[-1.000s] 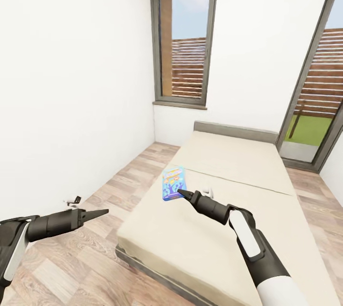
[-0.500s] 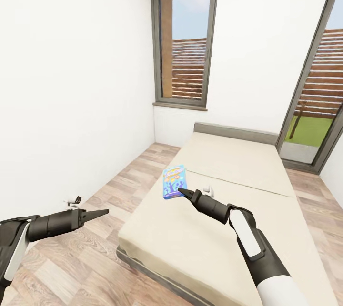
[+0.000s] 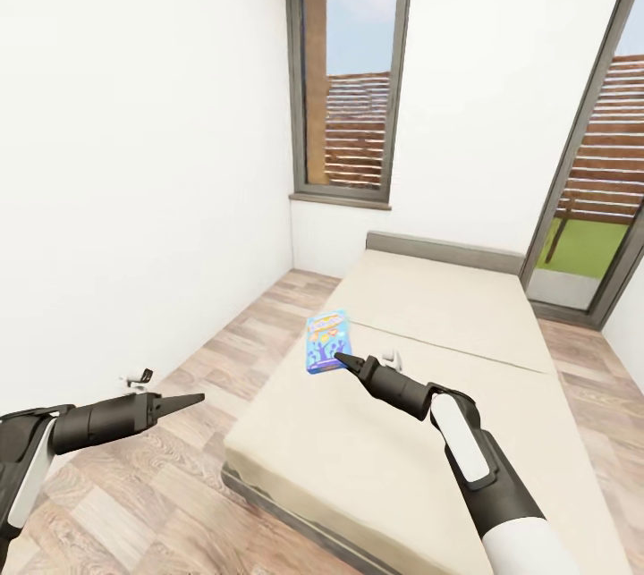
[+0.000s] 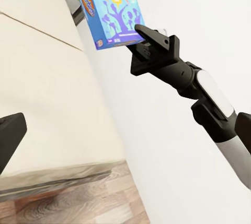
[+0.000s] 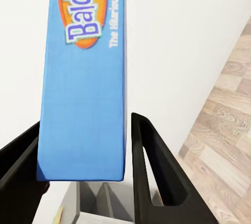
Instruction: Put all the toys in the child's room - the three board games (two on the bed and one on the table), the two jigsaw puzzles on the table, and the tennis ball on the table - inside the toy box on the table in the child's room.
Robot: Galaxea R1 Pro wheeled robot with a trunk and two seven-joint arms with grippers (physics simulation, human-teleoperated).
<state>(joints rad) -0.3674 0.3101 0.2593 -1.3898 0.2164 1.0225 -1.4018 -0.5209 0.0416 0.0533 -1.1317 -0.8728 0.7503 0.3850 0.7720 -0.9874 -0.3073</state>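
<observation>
The bed [image 3: 447, 351] stood on the wood-plank floor [image 3: 224, 351], its beige mattress crossed by a seam. A blue board game [image 3: 326, 343] seemed to sit near its left edge, possibly lifted slightly.

Glossy printed board game [image 3: 327, 343], matt beige bed [image 3: 429, 396], wood-plank floor [image 3: 179, 432]

The blue board game [image 5: 83, 78] carries the only readable print. On its orange oval logo, large purple letters spell "Balder", cut off by the frame edge. Beside the logo, smaller white print reads "The Hilarious Bluff", also cut off. In the left wrist view the same logo shows partly, and the small speech-bubble print below it is too small to read.
</observation>
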